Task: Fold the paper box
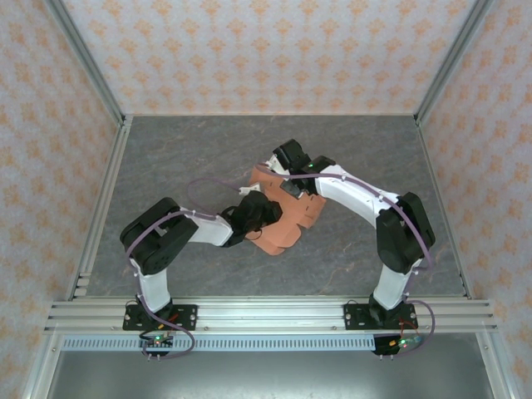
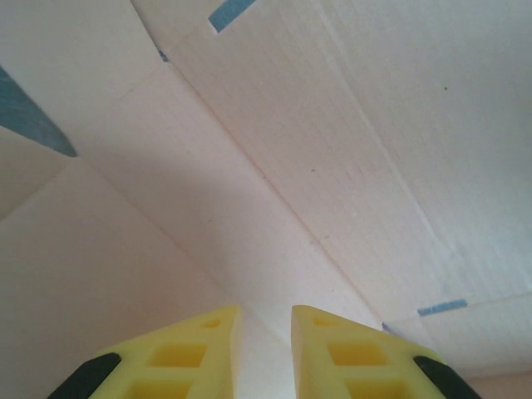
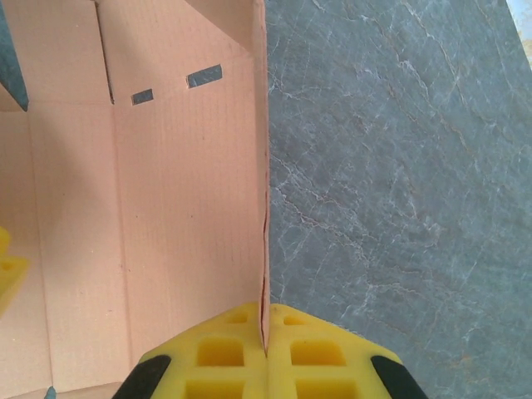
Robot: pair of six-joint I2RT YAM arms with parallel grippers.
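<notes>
The paper box (image 1: 287, 231) is salmon-orange cardboard, partly folded, in the middle of the table between my two arms. My right gripper (image 1: 293, 189) comes in from the far side. In the right wrist view it (image 3: 266, 331) is shut on the thin edge of an upright wall of the box (image 3: 166, 208). My left gripper (image 1: 256, 216) sits at the box's left side. In the left wrist view it (image 2: 264, 320) is open, very close over a pale creased panel of the box (image 2: 291, 166), with cardboard showing between its fingers. A yellow fingertip (image 3: 5, 266) of the left gripper shows inside the box.
The grey marbled table (image 1: 208, 158) spreads around the box, with bare surface (image 3: 399, 166) to the right of the held wall. Patterned walls and metal frame rails (image 1: 100, 208) enclose the workspace. Small slots (image 3: 204, 76) are cut in the box's far panel.
</notes>
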